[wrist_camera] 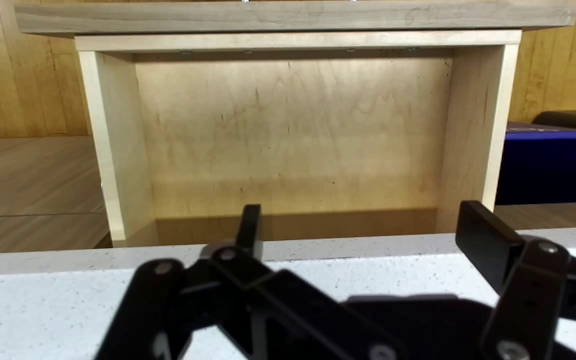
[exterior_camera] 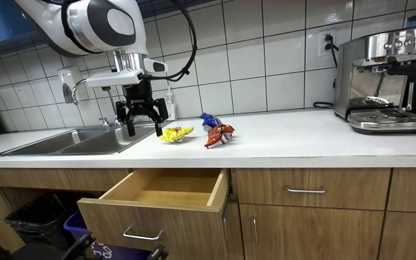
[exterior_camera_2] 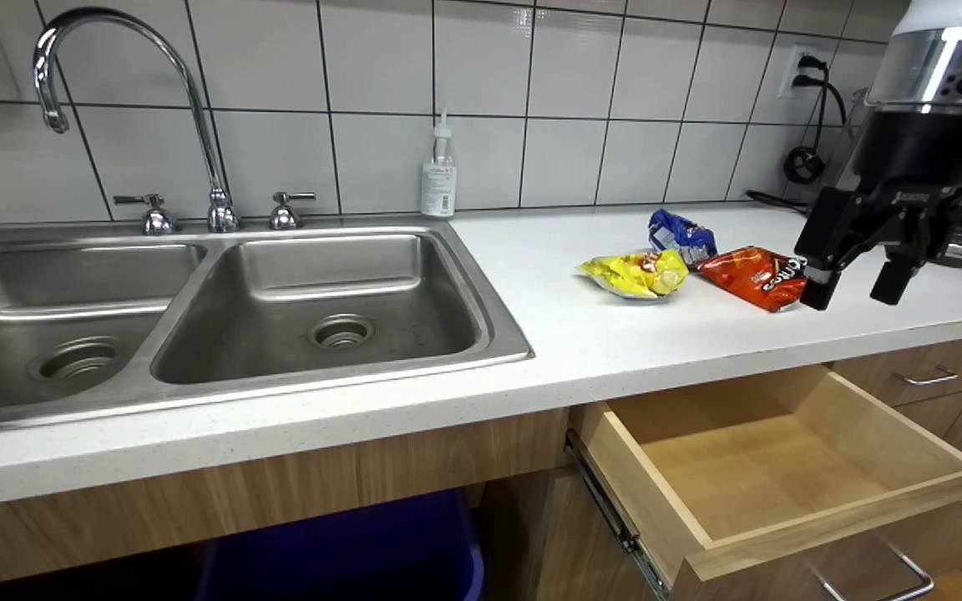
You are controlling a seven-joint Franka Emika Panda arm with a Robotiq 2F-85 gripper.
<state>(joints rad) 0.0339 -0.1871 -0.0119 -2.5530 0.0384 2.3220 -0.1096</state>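
My gripper (exterior_camera: 144, 130) hangs over the countertop near its front edge, fingers apart and nothing between them. In the wrist view the fingers (wrist_camera: 490, 250) frame the counter edge, with the pulled-out wooden drawer (wrist_camera: 293, 125) beyond and below. That drawer also shows in both exterior views, its light wood bottom visible. Three crumpled snack bags lie together on the counter: yellow (exterior_camera_2: 638, 274), blue (exterior_camera_2: 681, 238) and red (exterior_camera_2: 755, 275). The blue one sits behind and is partly covered by the others. None of the bags appears in the wrist view, and the gripper looks apart from them.
A double steel sink (exterior_camera_2: 456, 334) with a tall faucet (exterior_camera_2: 197, 92) is set in the counter. By the wall stand a clear bottle (exterior_camera_2: 439, 179) and an espresso machine (exterior_camera: 385, 79). Below are a blue bin (exterior_camera_2: 347, 542) and a black-lined bin (exterior_camera: 42, 224).
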